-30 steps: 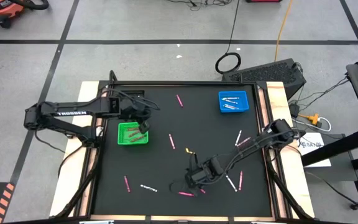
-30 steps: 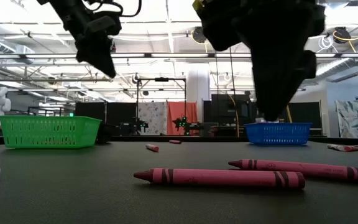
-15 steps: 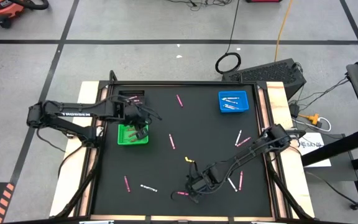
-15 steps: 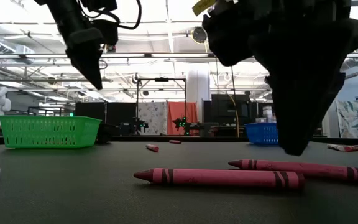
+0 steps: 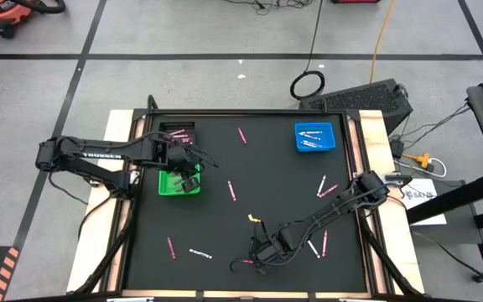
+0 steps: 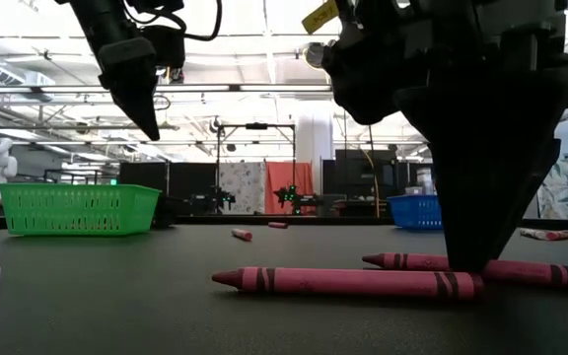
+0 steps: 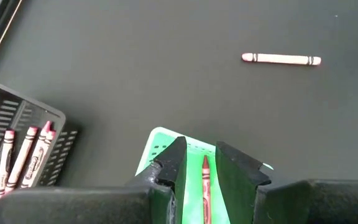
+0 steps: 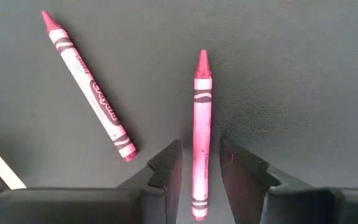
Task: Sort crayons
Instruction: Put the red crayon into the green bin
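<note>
Right gripper is down at the black table surface near the front edge, a little right of centre. Its two fingers stand apart on either side of a pink crayon; a gap shows on each side, so the crayon lies between them on the table, not clamped. In the low view the fingertips reach the surface at this crayon. A second pink crayon lies just beside it, angled away.

Left gripper hangs above the green tray near the left edge, fingers parted and empty. A red crayon lies in that tray, seen between the fingers. Behind the green tray, at the back-left corner, a black tray holds a few pink crayons.

The blue tray toward the back-right corner holds white crayons.

Loose crayons are scattered over the table: one pink near the back edge, one at centre, one toward the front-left, a white one next to it, and several more by the right edge. A small yellow tag is attached to the right gripper.
</note>
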You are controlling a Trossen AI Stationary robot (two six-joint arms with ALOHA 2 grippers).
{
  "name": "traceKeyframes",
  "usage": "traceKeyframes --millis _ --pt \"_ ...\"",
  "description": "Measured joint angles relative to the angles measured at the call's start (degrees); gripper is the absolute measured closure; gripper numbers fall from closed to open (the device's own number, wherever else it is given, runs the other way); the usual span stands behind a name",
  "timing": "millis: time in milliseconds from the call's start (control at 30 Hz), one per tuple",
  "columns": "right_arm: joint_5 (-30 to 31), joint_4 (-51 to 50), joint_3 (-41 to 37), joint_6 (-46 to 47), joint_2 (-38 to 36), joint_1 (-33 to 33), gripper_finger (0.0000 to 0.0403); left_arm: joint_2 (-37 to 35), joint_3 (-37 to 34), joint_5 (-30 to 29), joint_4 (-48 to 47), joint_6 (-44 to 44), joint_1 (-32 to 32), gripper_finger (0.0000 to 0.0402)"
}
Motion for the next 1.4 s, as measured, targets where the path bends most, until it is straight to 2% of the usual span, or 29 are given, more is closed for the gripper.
traceKeyframes --millis 133,500,833,1067,1267,1400 --pt "-0.46 -1.02 -0.07 0.7 1.51 0.1 0.0316 0.0 0.0 -0.02 0.0 -0.04 0.0 0.0311" --pt "2.7 -4.04 -0.17 0.86 1.91 0.18 0.0394 -0.02 0.0 -0.07 0.07 -0.04 0.0 0.0311" --pt "3.76 -3.13 -0.28 -3.13 -1.71 -1.16 0.0401 -0.02 0.0 1.49 0.08 1.3 0.0 0.0311" --pt "16.5 -2.88 -0.43 -8.16 -10.39 -2.81 0.0402 -0.02 -0.02 4.1 1.79 2.52 -0.82 0.0311" --pt "25.76 -1.76 -0.52 -15.36 -16.78 -3.33 0.0402 -0.02 -0.02 7.47 11.51 3.03 -4.27 0.0311" --pt "32.46 -0.15 -0.35 -19.46 -20.37 -3.48 0.0402 -0.02 -0.02 7.69 16.9 3.04 -6.94 0.0311"
